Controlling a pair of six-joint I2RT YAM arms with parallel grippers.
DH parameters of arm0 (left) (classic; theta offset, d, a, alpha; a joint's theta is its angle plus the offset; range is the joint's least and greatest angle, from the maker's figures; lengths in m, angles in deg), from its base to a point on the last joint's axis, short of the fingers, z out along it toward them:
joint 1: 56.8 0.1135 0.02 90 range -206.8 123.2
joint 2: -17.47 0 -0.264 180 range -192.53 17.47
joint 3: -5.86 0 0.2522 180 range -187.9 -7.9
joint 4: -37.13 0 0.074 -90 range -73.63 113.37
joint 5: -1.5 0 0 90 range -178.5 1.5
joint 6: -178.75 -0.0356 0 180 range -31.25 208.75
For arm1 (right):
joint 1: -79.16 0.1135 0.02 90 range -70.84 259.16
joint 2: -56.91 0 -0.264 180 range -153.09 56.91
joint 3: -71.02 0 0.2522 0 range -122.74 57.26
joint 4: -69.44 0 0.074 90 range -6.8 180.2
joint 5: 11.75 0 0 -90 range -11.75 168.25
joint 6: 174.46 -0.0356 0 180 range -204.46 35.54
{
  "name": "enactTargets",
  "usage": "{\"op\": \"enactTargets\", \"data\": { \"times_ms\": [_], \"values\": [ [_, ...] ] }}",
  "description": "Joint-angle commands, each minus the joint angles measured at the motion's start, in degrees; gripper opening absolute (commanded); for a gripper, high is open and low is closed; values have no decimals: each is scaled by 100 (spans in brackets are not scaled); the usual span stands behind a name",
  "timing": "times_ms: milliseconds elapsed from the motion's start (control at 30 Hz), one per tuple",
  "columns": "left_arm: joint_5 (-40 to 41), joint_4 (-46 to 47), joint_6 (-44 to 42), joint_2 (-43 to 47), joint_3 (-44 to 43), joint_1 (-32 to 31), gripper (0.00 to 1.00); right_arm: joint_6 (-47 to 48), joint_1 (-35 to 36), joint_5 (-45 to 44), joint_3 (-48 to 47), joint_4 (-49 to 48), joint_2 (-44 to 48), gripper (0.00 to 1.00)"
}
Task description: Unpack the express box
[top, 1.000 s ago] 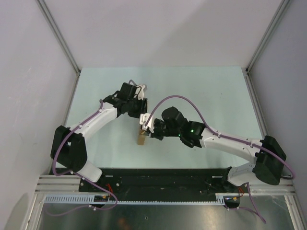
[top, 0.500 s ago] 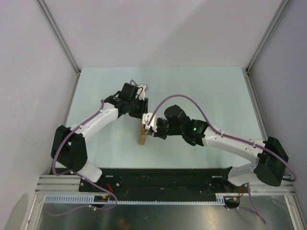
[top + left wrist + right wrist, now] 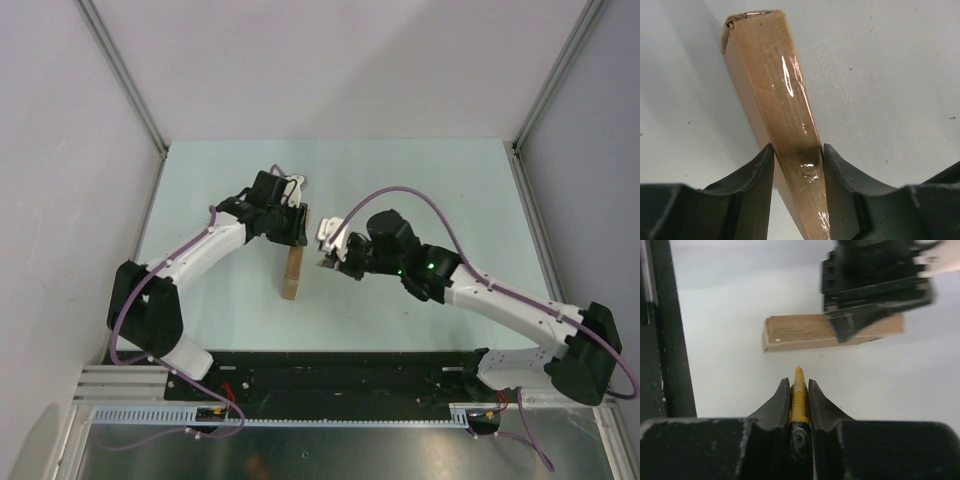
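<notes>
Box (image 3: 292,276) on edge, mid worktop (image 3: 450,200), nearer left edge. Left gripper (image 3: 797,161) clamped across box's thin sides at far end. Right gripper (image 3: 799,390) clamped on knife (image 3: 798,407), tip near box, apart. Box probably light, stiff, crushable, glossy face slippery: grip thin sides, moderate squeeze.

Pale green table (image 3: 450,200), grey walls (image 3: 330,60), metal corner posts (image 3: 120,70)

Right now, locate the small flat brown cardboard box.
In the top view the brown cardboard box is on edge, left of centre, its far end clamped in the left gripper, the right gripper and its yellow utility knife just right of it.
</notes>
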Motion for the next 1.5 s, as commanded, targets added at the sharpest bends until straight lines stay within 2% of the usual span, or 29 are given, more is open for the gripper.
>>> {"op": "enactTargets", "data": {
  "times_ms": [0, 100, 400, 500, 600, 867, 933, 1000, 1033, 1067, 1133, 1233, 1333, 1400, 1467],
  "values": [
    [531, -658, -581, -316, 5, 123, 1, -665, -179, -316, -39, -486, 570, 0],
    [417, -658, -581, -282, -83, 123, 2, -1077, -267, -438, -39, -715, 624, 0],
    [-356, -614, -853, 122, 39, 123, 6, -2529, -943, -1677, -30, -891, 300, 0],
    [-708, -483, -1029, 587, 390, 123, 6, -3109, -1408, -1591, 206, -1723, -25, 0],
    [-814, -386, -1170, 1045, 672, 123, 7, -3215, -1559, -1519, 339, -2418, -342, 0],
    [-1244, -262, -1417, 1617, 1111, 105, 9, -4048, -1831, -1160, 312, -3448, -1283, 0],
    [-1289, -219, -1425, 1749, 1208, 61, 15, -4251, -1936, -932, 304, -3642, -1397, 0],
    [-1096, -131, -1364, 1793, 1261, 44, 33, -4453, -2007, -608, 286, -3861, -1573, 0],
    [-1070, -96, -1355, 1776, 1279, 44, 48, -4481, -2033, -536, 269, -3914, -1635, 0],
    [-1069, -61, -1320, 1723, 1261, 44, 58, -4516, -2042, -475, 251, -3958, -1748, 0],
    [-1043, -69, -1285, 1531, 1191, 17, 74, -4613, -2060, -290, 251, -4073, -1828, 0],
    [-955, -69, -1276, 1258, 1068, -97, 79, -4683, -2060, 0, 242, -4135, -1925, 0],
    [-597, -60, -1311, 1090, 919, -281, 79, -4648, -2060, 176, 242, -3986, -1890, 0],
    [-315, -69, -1337, 923, 848, -430, 75, -4587, -2060, 185, 242, -3784, -1829, 0],
    [20, -52, -1337, 809, 787, -501, 63, -4569, -2068, 106, 233, -3564, -1680, 0]
  ]
}}
